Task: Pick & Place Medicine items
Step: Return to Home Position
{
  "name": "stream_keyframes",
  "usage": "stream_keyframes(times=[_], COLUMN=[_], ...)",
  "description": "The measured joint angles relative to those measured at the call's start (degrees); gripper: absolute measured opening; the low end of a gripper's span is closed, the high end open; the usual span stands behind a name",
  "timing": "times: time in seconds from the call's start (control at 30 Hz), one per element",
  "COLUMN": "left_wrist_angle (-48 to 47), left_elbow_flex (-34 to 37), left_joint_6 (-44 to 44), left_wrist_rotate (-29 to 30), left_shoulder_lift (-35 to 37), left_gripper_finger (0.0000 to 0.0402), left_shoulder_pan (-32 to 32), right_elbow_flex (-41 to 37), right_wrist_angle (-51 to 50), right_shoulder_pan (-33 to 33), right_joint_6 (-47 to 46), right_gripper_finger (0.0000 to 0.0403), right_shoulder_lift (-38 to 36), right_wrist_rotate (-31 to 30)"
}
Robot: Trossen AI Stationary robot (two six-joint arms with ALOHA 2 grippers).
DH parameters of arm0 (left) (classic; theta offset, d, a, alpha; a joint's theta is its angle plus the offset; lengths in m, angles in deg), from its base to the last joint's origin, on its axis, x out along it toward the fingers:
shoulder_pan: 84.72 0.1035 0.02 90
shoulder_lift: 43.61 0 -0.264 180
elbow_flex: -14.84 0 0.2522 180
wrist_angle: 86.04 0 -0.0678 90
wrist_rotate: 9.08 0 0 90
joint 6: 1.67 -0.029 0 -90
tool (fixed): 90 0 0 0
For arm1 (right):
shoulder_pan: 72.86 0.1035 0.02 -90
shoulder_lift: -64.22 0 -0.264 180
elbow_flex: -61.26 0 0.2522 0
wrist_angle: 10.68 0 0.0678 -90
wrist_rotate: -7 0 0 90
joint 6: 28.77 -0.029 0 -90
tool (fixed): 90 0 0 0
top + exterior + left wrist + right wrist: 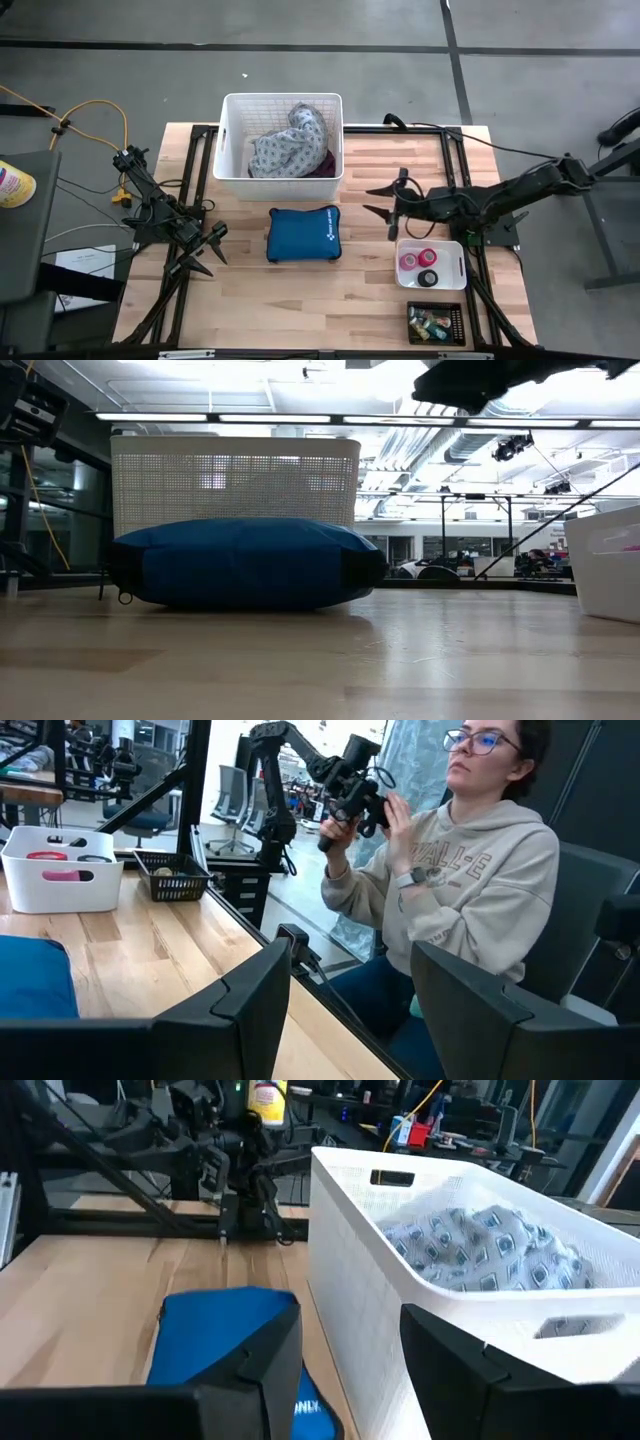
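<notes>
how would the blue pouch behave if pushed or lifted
Probably soft: the pouch bulges like a cushion, so it would dent when squeezed. Its broad underside on the table suggests sliding, not rolling. Lifted by one edge, it would likely sag.

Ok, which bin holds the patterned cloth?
The big white basket at the far edge; the small white bin holds bandage rolls, the black bin small items.
</notes>
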Motion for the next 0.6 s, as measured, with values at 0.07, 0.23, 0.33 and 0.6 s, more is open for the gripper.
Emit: stream_keyframes(times=[0.07,0.23,0.33,0.6], left_wrist_angle=[0.00,0.00,-0.02,-0.02], left_elbow_flex=[0.00,-0.02,-0.02,0.00], left_joint_6=[0.00,0.00,0.00,0.00], left_wrist_rotate=[-0.01,0.00,-0.01,0.00], left_shoulder_lift=[0.00,0.00,0.00,0.00], left_gripper_finger=[0.0202,0.0202,0.0202,0.0202], left_shoulder_pan=[0.01,0.00,0.01,0.01], right_elbow_flex=[-1.94,-6.54,-9.34,-16.36], right_wrist_angle=[-0.19,0.39,0.65,5.01], right_shoulder_pan=[0.00,0.00,0.00,0.00], right_joint_6=[-0.01,-0.99,-1.70,-1.60], right_gripper_finger=[0.0158,0.0158,0.0158,0.0158], right_shoulder_lift=[-2.30,-7.88,-11.25,-18.89], right_wrist_rotate=[0.01,-0.51,-1.88,-2.81])
